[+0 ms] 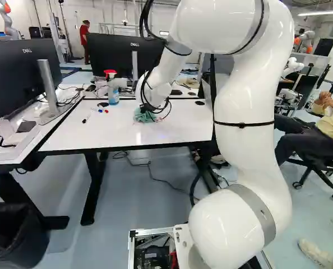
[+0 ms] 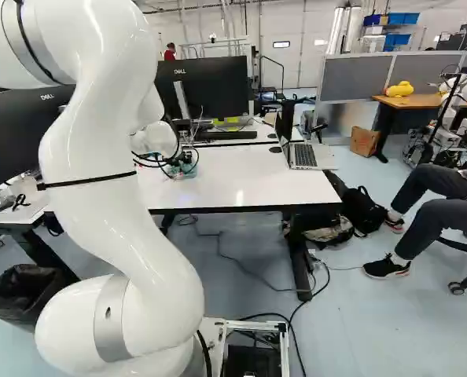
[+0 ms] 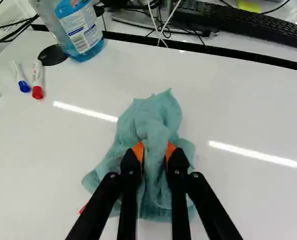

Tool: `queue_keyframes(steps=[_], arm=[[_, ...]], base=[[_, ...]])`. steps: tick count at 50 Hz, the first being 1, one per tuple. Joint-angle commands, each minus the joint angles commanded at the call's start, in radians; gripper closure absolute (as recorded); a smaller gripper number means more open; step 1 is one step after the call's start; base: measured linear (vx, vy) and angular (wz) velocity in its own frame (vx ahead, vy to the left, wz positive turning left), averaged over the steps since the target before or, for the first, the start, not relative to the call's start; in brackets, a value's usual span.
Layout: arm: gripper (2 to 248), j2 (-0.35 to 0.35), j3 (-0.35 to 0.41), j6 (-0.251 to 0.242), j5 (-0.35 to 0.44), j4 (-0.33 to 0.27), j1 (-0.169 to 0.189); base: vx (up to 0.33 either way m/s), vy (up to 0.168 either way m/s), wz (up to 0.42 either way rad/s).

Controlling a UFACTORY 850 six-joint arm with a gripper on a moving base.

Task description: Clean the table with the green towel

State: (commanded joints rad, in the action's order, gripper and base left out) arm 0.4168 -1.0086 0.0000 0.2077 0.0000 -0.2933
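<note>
Wrist view, towel: the green towel (image 3: 156, 117) lay crumpled on the white table (image 3: 238, 110), well apart from the spray bottle (image 3: 86, 32), on the side of this bottle nearer to the arm's base.
Jaws: the gripper (image 3: 154, 150) was pinching a raised fold of the towel, with its orange pads (image 3: 138, 151) on two sides of the cloth.
Towel and jaws: the fold was directly between the pads, and the loose cloth spread ahead and to both sides. Its longer axis ran roughly the way the gripper looked, passing beside the bottle and not straight at it.
Arm: only one white arm (image 1: 246, 106) had work here, and it reached over the table from the side opposite to the bottle.
Red spot: a small red spot (image 3: 81, 210) showed at the towel edge, farther from the bottle than the pads were; I could not tell if it was ink or a thing.
Markers: the blue-capped marker (image 3: 21, 79) and the red-capped marker (image 3: 37, 81) lay near the bottle.
Coming wipe: in my judgement, the cloth needed to go flat over the red spot, away from the bottle; a stroke toward the bottle could push the markers or tip it.
Bottle: blue liquid was visible inside.
Bin: the black bin (image 1: 14, 235) stood on the floor, much lower than the bottle; its contents I could not tell.
</note>
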Motion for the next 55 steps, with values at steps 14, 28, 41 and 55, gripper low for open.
queue_keyframes(steps=[14, 28, 41, 55], arm=[[185, -0.033, 0.042, 0.000, 0.000, 0.000, -0.031], [185, -0.076, 0.096, 0.000, 0.000, 0.000, -0.063], [185, -0.094, 0.118, 0.000, 0.000, 0.000, -0.102], [185, -0.127, 0.158, 0.000, 0.000, 0.000, -0.136]], base=[[0.000, 0.000, 0.000], [0.000, 0.000, 0.000], [0.000, 0.000, 0.000], [0.000, 0.000, 0.000]])
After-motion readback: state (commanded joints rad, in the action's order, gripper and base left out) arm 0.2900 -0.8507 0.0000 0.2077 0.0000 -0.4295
